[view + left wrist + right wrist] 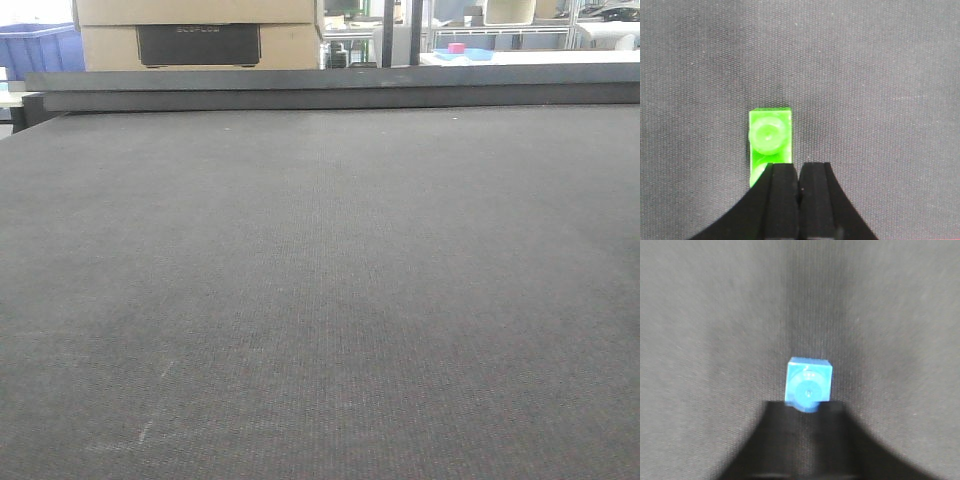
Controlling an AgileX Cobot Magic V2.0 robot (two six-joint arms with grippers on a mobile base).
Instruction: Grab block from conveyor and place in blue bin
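— Checking the left gripper: pressed shut, held nothing. Saw the green block on the conveyor, just above and left of the tips, long axis running up the frame.
— And the right gripper?
— Too blurred to tell open from closed. Found the blue block dead centre at its tip, squarer, better lined up. Judged the right arm nearer its grab.

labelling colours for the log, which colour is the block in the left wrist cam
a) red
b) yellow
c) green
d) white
c: the left wrist view shows a bright green block lying on the dark grey conveyor, just left of the left gripper, whose fingertips are pressed together.
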